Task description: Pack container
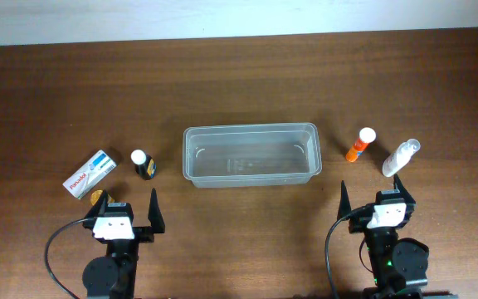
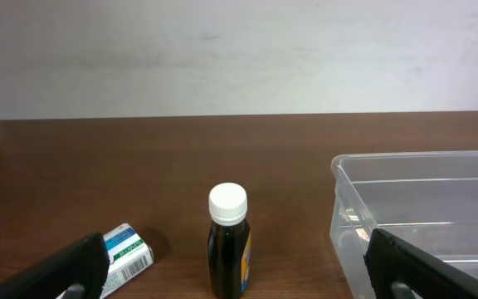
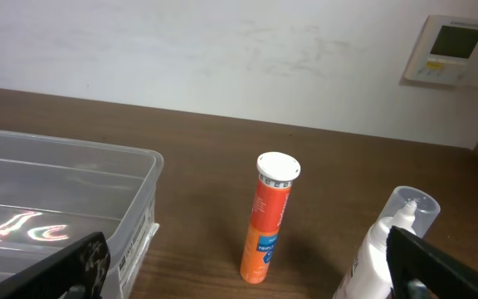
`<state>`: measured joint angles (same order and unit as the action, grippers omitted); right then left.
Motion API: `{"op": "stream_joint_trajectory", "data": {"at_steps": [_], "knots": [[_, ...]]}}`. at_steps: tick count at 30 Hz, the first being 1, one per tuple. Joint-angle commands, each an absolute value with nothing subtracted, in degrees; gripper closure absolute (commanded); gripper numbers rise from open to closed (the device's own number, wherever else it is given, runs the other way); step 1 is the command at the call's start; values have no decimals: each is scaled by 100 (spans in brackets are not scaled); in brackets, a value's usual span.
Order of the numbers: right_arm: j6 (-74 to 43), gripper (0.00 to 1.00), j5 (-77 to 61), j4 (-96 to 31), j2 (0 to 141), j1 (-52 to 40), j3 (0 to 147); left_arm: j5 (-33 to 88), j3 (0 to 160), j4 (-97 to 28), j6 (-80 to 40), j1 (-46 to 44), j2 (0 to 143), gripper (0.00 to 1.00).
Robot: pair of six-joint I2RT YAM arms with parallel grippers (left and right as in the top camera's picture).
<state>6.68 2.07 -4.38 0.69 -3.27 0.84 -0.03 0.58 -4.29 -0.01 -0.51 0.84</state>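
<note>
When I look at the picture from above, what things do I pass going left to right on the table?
white box → dark bottle with white cap → container → orange tube → white bottle

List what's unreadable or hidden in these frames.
- Box fine print: too small overhead; left wrist view, partly behind left hand.
- Small gold thing: overhead, tucked against that hand, unidentifiable.
- White bottle base: right wrist view, cut by bottom edge.
- Dark bottle label: left wrist view, cut by bottom edge.
</note>
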Motion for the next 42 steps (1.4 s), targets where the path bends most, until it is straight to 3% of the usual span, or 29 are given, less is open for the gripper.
{"op": "stream_joint_trajectory", "data": {"at_steps": [1, 7, 14, 24, 33, 42], "knots": [[707, 2, 204, -447, 32, -336, 32, -5, 51, -478, 89, -47, 36, 1], [703, 2, 220, -447, 43, -336, 32, -43, 51, -480, -30, -43, 185, 0], [-14, 2, 631, -423, 248, -336, 69, -38, 84, -475, -1363, -40, 910, 1], [-351, 2, 633, -423, 1625, -336, 1004, -93, 980, 134, -1022, -30, 2641, 1], [-416, 2, 607, -969, 4145, -239, 3223, -80, 3006, 163, -932, 71, 5109, 1], [-784, 2, -307, -3481, 6770, 696, 6265, 711, 5605, -1940, -932, 657, 7242, 1]]}}
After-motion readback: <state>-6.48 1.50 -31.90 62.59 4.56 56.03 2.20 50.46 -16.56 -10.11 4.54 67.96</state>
